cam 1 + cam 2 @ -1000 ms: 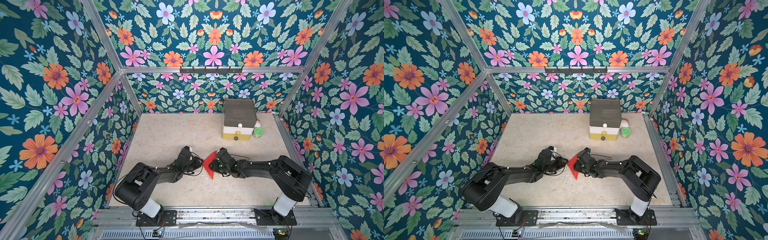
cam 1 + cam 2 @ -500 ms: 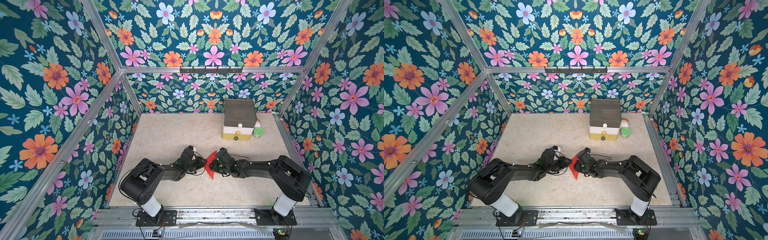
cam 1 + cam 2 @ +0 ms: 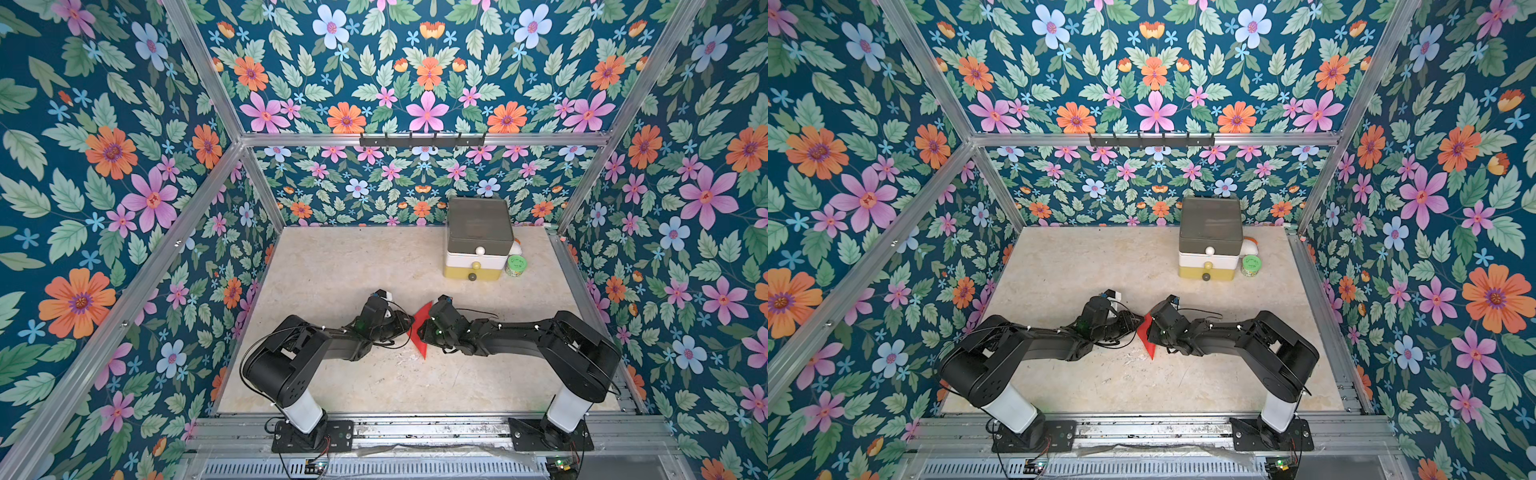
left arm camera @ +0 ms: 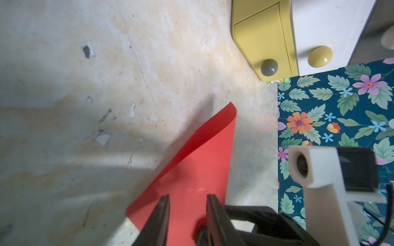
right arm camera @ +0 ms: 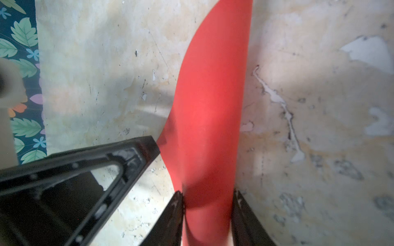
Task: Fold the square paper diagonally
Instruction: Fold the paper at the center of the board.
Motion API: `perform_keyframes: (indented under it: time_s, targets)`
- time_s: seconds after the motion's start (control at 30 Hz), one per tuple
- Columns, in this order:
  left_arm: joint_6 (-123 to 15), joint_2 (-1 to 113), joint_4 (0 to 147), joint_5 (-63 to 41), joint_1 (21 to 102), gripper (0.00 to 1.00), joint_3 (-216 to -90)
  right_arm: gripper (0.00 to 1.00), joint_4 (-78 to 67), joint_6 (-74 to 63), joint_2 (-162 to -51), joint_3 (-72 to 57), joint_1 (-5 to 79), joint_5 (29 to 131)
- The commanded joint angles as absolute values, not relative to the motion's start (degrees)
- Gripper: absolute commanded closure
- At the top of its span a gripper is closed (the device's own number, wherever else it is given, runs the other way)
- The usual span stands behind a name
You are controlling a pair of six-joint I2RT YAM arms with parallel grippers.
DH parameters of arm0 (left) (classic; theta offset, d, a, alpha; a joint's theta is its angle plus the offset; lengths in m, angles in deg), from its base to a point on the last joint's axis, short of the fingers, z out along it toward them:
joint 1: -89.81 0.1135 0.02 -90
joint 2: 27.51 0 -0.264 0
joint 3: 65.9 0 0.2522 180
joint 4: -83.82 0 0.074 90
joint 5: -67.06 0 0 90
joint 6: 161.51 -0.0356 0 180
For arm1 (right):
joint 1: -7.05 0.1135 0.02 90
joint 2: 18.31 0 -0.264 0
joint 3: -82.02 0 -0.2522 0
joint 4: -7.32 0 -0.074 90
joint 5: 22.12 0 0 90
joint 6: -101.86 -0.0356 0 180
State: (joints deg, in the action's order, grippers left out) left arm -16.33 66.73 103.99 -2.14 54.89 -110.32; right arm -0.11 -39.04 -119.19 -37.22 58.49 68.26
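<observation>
1. Lying near the middle of the desk (image 3: 353, 270), the square paper (image 3: 419, 334) sits directly between the tips of the two arms. It is well apart from the drawer box (image 3: 478, 249) at the back.
2. The left claw (image 4: 188, 199) hangs over the sheet with its jaws partly apart. Red shows in the gap and spreads out past both fingers (image 4: 162, 215), so the tips are above the paper, not around it. Whether they touch it cannot be told.
3. Beyond that claw, one part of the paper curls up off the desk to a rounded corner and casts a shadow beside it.
4. The right claw (image 5: 207, 197) meets the paper from the opposite side, its jaws also partly apart. A bowed strip of the sheet fills the gap, its edges touching or just beside the inner faces of the fingers (image 5: 174, 215). Whether they squeeze it cannot be told.
5. In the right wrist view, one of the left claw's fingers (image 5: 136, 149) ends just beside the paper's edge.
6. In both top views the claws face each other closely, with only the red sheet (image 3: 1147, 334) between them.
</observation>
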Motion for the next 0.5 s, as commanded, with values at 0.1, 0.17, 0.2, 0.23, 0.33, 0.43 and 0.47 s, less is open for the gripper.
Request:
perform_keyframes:
  time_s: [0.1, 0.17, 0.2, 0.23, 0.33, 0.43, 0.47]
  targets:
    - [-16.6, 68.2, 105.0, -2.5, 54.9, 0.65, -110.9, 0.58, -15.1, -38.4, -120.9, -38.1, 58.8, 66.4]
    - [-16.4, 68.9, 105.2, -2.3, 54.9, 0.66, -110.8, 0.58, -15.0, -38.5, -121.0, -38.1, 58.9, 66.5]
    - [-16.4, 69.1, 105.2, -2.4, 54.9, 0.66, -110.7, 0.58, -15.0, -38.4, -121.0, -38.1, 58.9, 66.5]
    - [-16.4, 69.3, 105.2, -2.5, 54.9, 0.67, -110.6, 0.58, -15.1, -38.5, -120.9, -38.0, 58.8, 66.5]
    - [-16.2, 69.9, 104.8, -3.3, 54.9, 0.68, -109.8, 0.58, -15.2, -38.5, -121.0, -37.9, 58.8, 66.4]
    - [-15.8, 70.4, 104.9, -3.8, 54.9, 0.69, -108.9, 0.58, -15.3, -38.5, -120.9, -38.0, 58.8, 66.4]
    - [-15.7, 70.6, 105.0, -3.9, 54.9, 0.70, -108.5, 0.58, -15.3, -38.6, -120.6, -38.1, 58.9, 66.4]
